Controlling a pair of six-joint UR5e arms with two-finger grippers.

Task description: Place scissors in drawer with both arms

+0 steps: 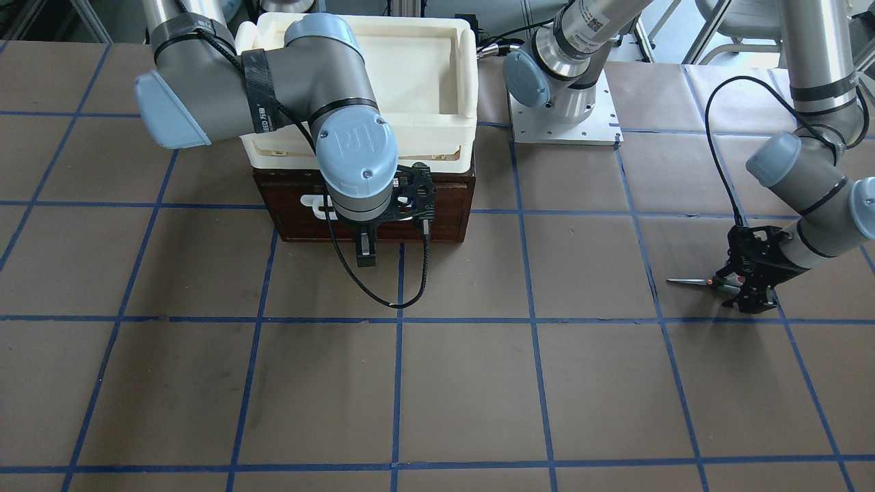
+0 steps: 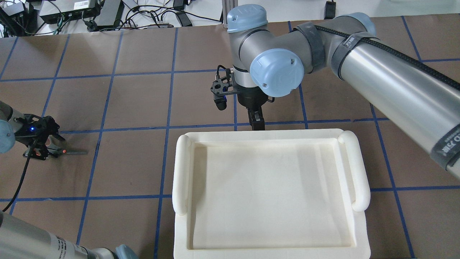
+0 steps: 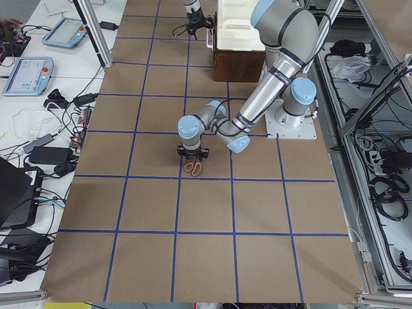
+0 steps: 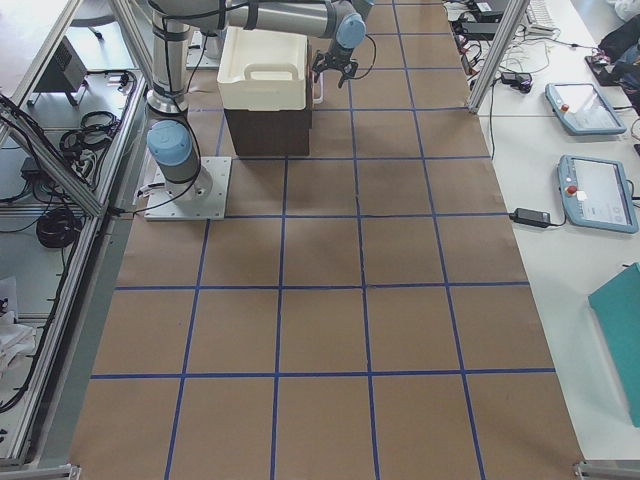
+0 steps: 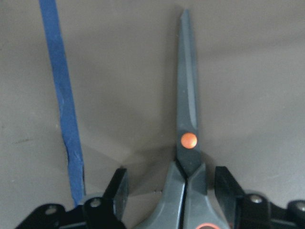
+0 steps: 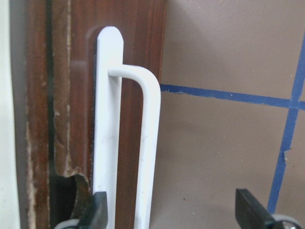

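**A:** Where are the small scissors [image 5: 187, 119] with dark grey handles, an orange pivot and slim grey blades?

**B:** Flat on the brown paper-covered table [image 1: 437, 383], blades closed, well apart from the dark brown wooden drawer [image 1: 448, 205]. The left wrist view shows the black two-finger left gripper [image 5: 171, 174] spread, one finger on each side of the handles and a sliver of gap at both. A blue tape line [image 5: 62, 105] runs beside it.

**A:** And the overhead view?

**B:** It shows the cream-white plastic tray [image 2: 266, 135]; the drawer beneath is hidden. The front view shows the drawer's front, closed as far as I can tell.

**A:** The right gripper [image 6: 171, 195]?

**B:** Its wrist view shows it open, with the drawer's white plastic bar handle [image 6: 150, 143] between the fingers; whether they touch it is unclear.
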